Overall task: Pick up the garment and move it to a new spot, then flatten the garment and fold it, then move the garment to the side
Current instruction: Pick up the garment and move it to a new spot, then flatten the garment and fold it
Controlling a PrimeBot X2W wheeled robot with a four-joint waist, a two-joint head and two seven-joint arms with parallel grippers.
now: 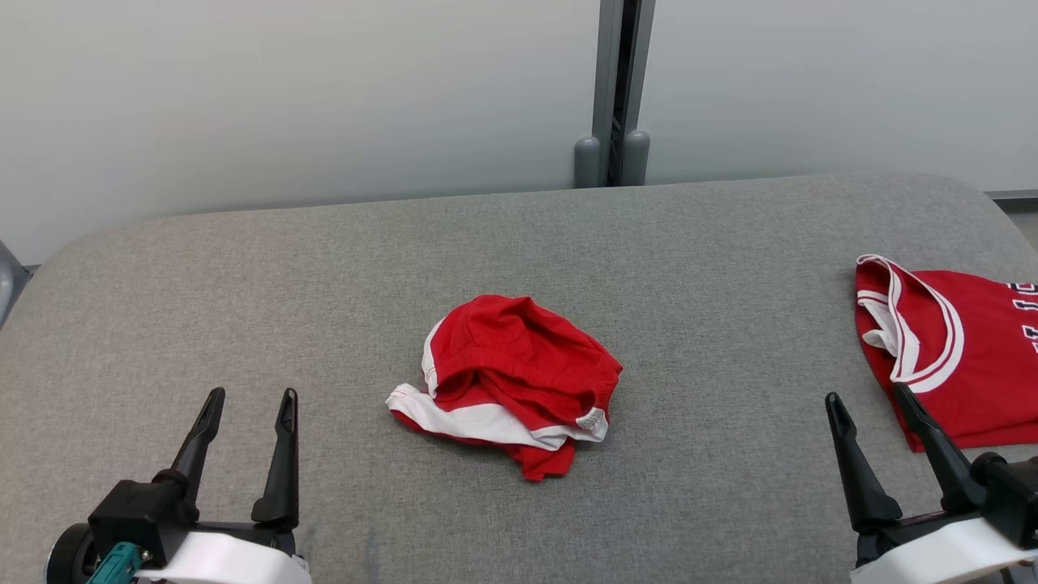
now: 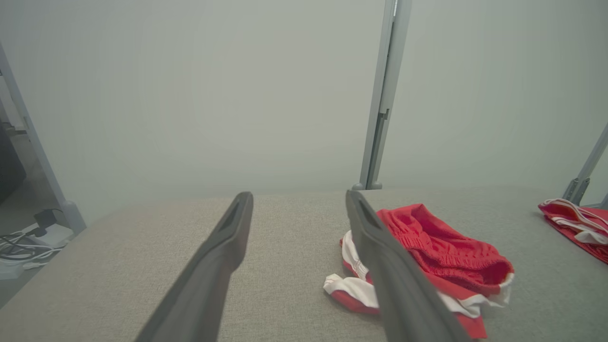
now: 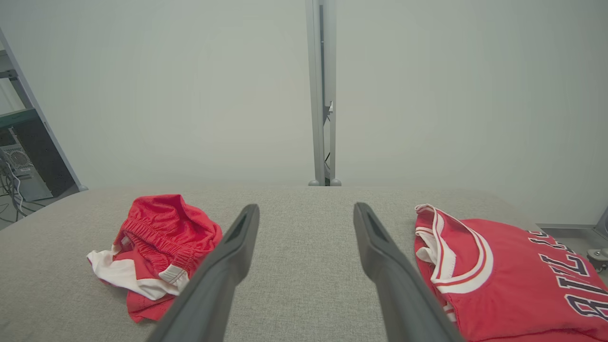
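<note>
A crumpled red garment point(image 1: 512, 377) with white trim lies in a heap at the middle of the grey table point(image 1: 324, 268). It looks like shorts with an elastic waistband. The same garment point(image 2: 437, 256) sits just right of my left fingers, and the garment point(image 3: 156, 247) lies left of my right fingers. My left gripper point(image 1: 250, 399) rests open at the lower left, well short of the heap. My right gripper point(image 1: 869, 397) stands open at the lower right, nothing between its fingers.
A folded red jersey point(image 1: 953, 345) with white trim and dark lettering lies at the table's right edge, close to my right gripper. A grey post point(image 1: 612, 89) and pale wall panels stand behind the table. Cables point(image 2: 23, 242) lie on the floor to the left.
</note>
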